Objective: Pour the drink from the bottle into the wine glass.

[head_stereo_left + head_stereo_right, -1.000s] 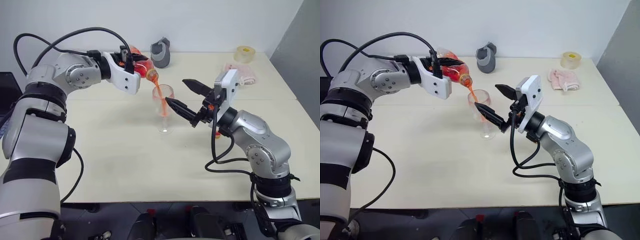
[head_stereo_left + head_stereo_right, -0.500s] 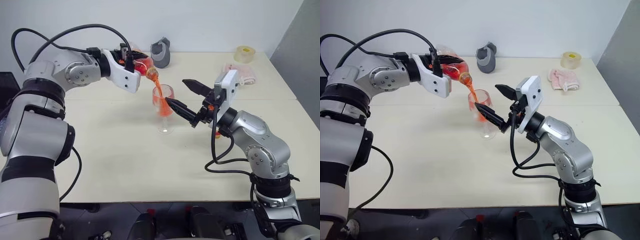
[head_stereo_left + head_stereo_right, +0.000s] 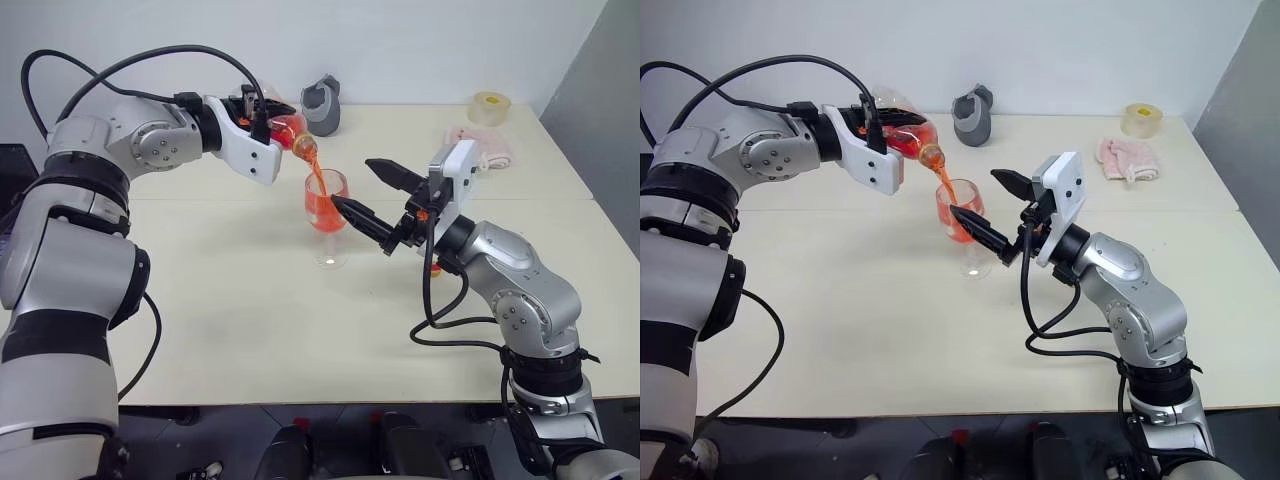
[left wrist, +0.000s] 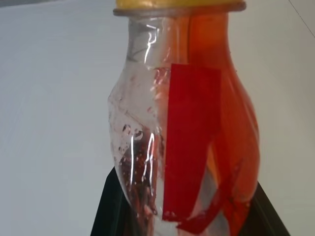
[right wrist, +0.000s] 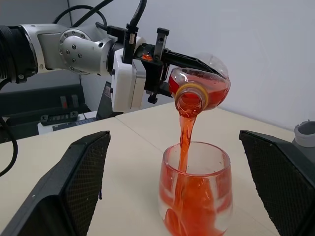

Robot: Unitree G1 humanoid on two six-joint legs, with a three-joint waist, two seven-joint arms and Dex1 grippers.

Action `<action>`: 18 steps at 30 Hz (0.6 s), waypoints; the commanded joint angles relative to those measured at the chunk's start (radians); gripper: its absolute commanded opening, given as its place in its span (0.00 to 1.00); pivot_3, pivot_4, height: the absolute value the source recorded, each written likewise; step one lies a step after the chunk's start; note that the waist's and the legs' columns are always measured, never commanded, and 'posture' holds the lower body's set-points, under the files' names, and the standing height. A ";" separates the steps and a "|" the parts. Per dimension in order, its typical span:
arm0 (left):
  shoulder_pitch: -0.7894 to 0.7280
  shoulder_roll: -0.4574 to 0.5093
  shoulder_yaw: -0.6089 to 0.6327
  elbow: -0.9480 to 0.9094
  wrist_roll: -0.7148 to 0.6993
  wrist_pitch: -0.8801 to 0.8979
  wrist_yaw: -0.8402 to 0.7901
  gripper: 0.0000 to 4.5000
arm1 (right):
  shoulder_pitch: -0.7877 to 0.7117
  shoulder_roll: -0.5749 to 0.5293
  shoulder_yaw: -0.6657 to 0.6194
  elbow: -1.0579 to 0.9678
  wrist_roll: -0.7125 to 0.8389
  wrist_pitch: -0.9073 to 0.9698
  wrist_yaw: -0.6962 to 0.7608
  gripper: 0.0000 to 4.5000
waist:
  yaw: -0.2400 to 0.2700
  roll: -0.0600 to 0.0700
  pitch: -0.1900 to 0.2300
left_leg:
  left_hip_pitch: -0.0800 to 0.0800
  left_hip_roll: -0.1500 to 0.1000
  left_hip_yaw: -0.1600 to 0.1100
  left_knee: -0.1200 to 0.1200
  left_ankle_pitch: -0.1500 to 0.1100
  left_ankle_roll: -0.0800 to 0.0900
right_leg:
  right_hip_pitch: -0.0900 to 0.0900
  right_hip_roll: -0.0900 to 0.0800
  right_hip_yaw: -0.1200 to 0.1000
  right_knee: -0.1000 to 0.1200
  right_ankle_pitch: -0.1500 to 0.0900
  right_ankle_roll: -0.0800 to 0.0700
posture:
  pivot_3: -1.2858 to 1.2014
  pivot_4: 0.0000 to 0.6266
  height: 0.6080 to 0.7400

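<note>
Half full already, the wine glass [image 5: 195, 196] might spill over.
Left gripper [image 3: 883, 128] squeezes the tipped bottle [image 5: 199, 83]; right gripper [image 3: 372, 195] gapes wide beside the glass.

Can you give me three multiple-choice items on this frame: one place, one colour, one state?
1. Where is the wine glass?
A. just beyond the open fingertips of the right gripper
B. beside the tape roll
C. lying by the pink cloth

2. What colour is the drink?
A. clear
B. bright red
C. green

3. What is the bottle doing?
A. standing capped on the table
B. held upright, not pouring
C. tipped in the left gripper, a stream running into the glass

Answers:
1 A: the black fingers stop short of the bowl, not visibly touching it.
2 B: red liquid in the bowl, stream and bottle.
3 C: the bottle's mouth tilts down above the rim and the stream is unbroken.
</note>
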 commanded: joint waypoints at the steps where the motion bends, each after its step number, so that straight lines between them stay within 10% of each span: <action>1: -0.050 0.023 0.002 -0.003 -0.001 0.006 0.027 0.22 | -0.001 -0.003 -0.011 -0.034 0.008 -0.016 0.006 1.00 | 0.000 0.000 0.000 | 0.000 0.000 0.000 0.000 0.000 0.000 | 0.000 0.000 0.000 0.000 0.000 0.000 | 0.52 0.24 1.00; 18: 0.008 -0.039 0.141 0.030 -0.226 0.037 -0.206 0.22 | -0.007 -0.010 -0.014 -0.033 0.010 -0.007 0.004 1.00 | 0.000 0.000 0.000 | 0.000 0.000 0.000 0.000 0.000 0.000 | 0.000 0.000 0.000 0.000 0.000 0.000 | 0.52 0.24 1.00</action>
